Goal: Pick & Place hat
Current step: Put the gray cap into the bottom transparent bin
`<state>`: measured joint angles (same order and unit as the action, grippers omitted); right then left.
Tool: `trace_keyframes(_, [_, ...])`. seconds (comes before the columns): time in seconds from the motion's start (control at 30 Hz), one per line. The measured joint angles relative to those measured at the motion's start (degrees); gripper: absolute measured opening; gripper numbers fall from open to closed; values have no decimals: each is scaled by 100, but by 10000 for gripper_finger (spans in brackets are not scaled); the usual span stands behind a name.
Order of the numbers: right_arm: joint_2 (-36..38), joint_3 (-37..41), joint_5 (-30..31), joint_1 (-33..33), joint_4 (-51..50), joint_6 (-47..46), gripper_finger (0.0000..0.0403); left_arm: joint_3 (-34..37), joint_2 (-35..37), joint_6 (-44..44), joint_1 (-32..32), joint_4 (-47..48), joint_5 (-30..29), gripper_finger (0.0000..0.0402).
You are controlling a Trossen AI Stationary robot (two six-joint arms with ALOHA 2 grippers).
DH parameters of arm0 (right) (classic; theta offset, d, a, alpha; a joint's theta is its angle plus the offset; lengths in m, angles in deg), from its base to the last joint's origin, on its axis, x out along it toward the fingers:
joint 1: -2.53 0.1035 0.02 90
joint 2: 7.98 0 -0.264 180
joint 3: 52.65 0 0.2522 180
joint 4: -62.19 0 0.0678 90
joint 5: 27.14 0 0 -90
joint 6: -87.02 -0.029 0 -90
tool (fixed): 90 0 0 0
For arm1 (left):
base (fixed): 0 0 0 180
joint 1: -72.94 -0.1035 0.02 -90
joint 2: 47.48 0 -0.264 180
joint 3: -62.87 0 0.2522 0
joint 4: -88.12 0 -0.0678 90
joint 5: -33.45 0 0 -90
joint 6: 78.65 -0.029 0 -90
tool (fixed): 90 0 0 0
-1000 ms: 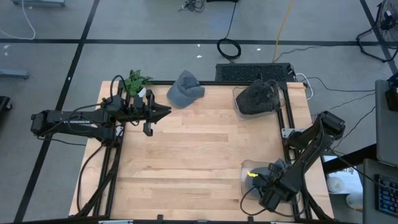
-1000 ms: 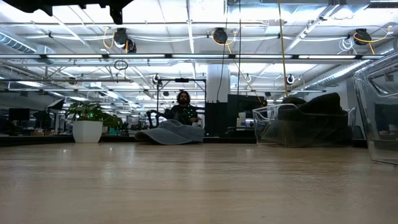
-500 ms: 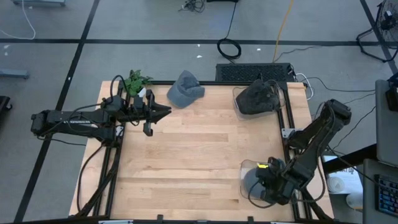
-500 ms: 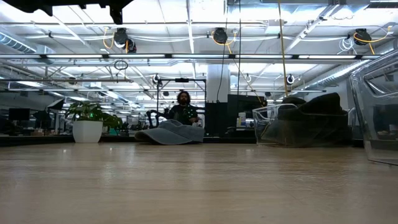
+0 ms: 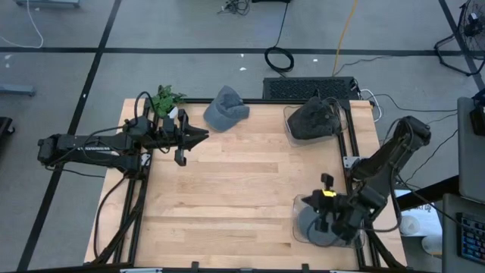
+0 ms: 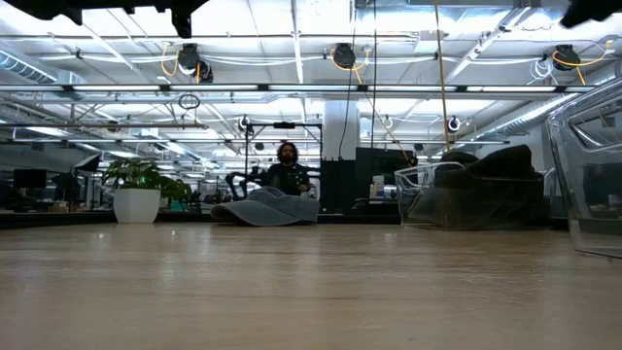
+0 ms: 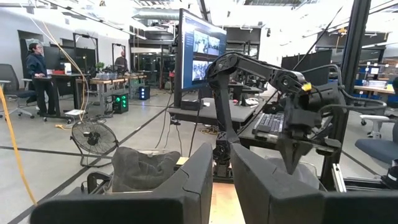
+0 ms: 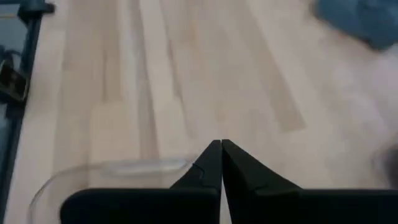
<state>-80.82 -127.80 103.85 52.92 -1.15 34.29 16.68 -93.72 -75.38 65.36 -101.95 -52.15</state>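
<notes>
A blue-grey hat (image 5: 225,108) lies on its brim at the table's far edge, also seen in the low view as the hat (image 6: 267,207). A dark hat (image 5: 313,117) sits in a clear container at the far right. My right gripper (image 5: 307,201) hangs shut above a second clear container (image 5: 297,224) at the near right, its shut fingers (image 8: 214,163) slanting down toward the table's left. A grey shape (image 5: 312,227) shows in that container; whether it is a hat I cannot tell. My left gripper (image 5: 203,136) waits at the far left, held level, fingers (image 7: 193,180) a narrow gap apart with nothing between.
A potted plant (image 5: 165,98) stands at the far left corner, next to my left arm. The container's clear rim (image 8: 112,167) lies just below my right fingertips. Bare wooden table (image 5: 235,182) spreads between the two arms. A person (image 6: 286,165) sits in the room beyond the table.
My right gripper has risen out of the near-right clear container, staying shut, and has swung up from pointing steeply down to a slant toward the table's left. The hats have kept their places.
</notes>
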Motion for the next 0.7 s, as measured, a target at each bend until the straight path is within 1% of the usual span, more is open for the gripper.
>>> trace_keyframes(0.07, [55, 24, 18, -204, 268, 390, 0, 0, 0, 0, -1, 0, 0, 67])
trace_keyframes(0.13, [103, 160, -169, -424, 822, 955, 0, 0, 0, 0, 1, 0, 0, 67])
trace_keyframes(0.3, [304, 727, -1012, -1119, 2651, 2820, 0, 0, 0, 0, 0, 0, 0, 67])
trace_keyframes(0.4, [577, 1104, -1544, -1621, 3504, 3699, 0, 0, 0, 0, 1, 2, 0, 67])
trace_keyframes(0.6, [1366, 1668, -2098, -2678, 4305, 5301, 0, 0, 0, 0, -1, 0, 0, 67])
trace_keyframes(0.7, [1699, 1905, -2746, -3284, 4764, 5805, 0, 0, 0, 0, -1, 2, -2, 67])
